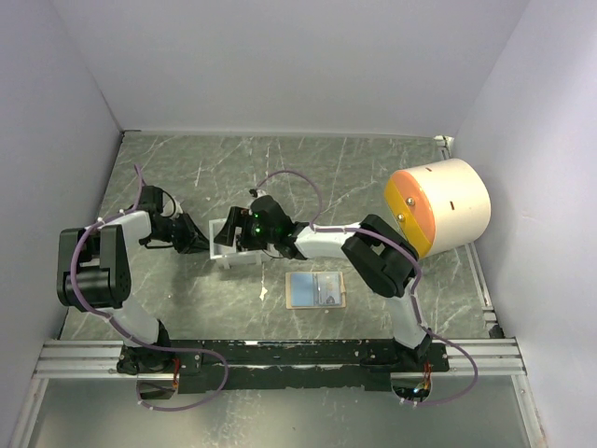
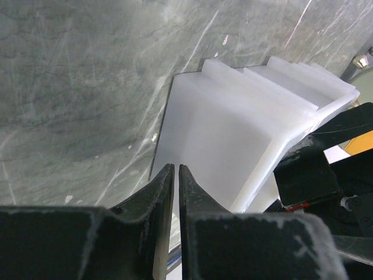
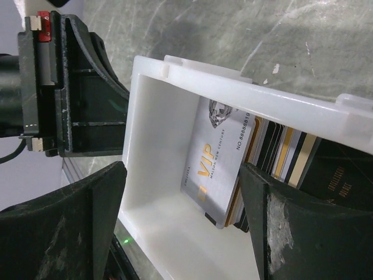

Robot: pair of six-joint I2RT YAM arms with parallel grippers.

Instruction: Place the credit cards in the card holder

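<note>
Right pincer point(image 3: 183, 175) wide open, holding nothing. Its fingers straddle credit cards point(image 3: 218, 154) standing on edge in white tray point(image 3: 175, 76), white VIP card at front of stack. Left pincer point(image 2: 176, 169) nearly closed, seemingly resting against outside of tray wall opposite right pincer. Card holder point(image 1: 315, 290) lies open on surface point(image 1: 373, 177), to right of right pincer, well apart.

Risks:
- Closing grabs several cards together, since stack is tight.
- Finger snagging tray rim wrenches tray away from left pincer's tips.

The credit cards point(image 3: 280, 154) stand stacked on edge inside the white tray point(image 3: 152, 134) — silver VIP card point(image 3: 218, 160) foremost. The tan card holder point(image 1: 315, 290) lies open, flat on the table point(image 1: 373, 177) — well apart.
</note>
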